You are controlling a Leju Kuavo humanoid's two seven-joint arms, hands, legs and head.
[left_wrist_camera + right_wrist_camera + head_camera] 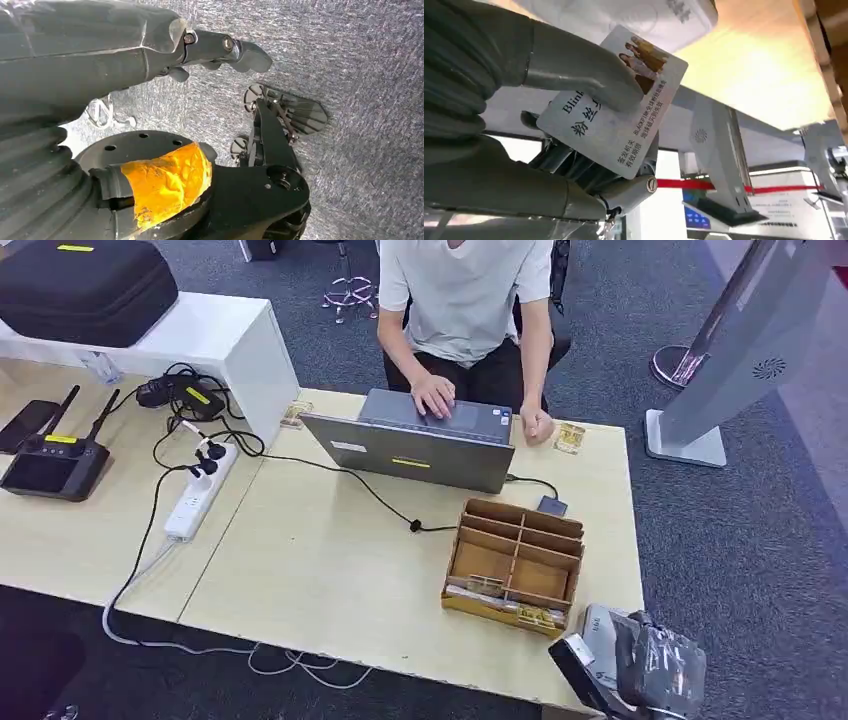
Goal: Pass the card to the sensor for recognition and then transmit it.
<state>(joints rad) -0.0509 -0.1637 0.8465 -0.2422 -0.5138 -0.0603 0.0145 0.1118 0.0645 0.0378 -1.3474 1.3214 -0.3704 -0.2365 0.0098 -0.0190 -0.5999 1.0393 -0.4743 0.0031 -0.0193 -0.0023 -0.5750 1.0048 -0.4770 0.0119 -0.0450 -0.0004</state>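
My right hand (657, 670) hangs at the table's front right corner, just off the edge. In the right wrist view this hand (574, 80) holds a white printed card (616, 107), thumb pressed on its face and fingers behind it. The card sits close under a white box-shaped device (624, 12) with printed letters. From the head view that grey-white device (598, 628) lies on the table corner beside my right hand. My left hand (215, 47) hangs over grey carpet and holds nothing, its fingers loosely extended.
A person (460, 310) sits behind the table with one hand on a grey laptop (420, 445). A wooden divided organizer (515, 562) stands just beyond the device. A small black box (551, 506) is cabled to the laptop. Power strip (195, 500), remote controller (50, 465) and black case (85, 285) lie left.
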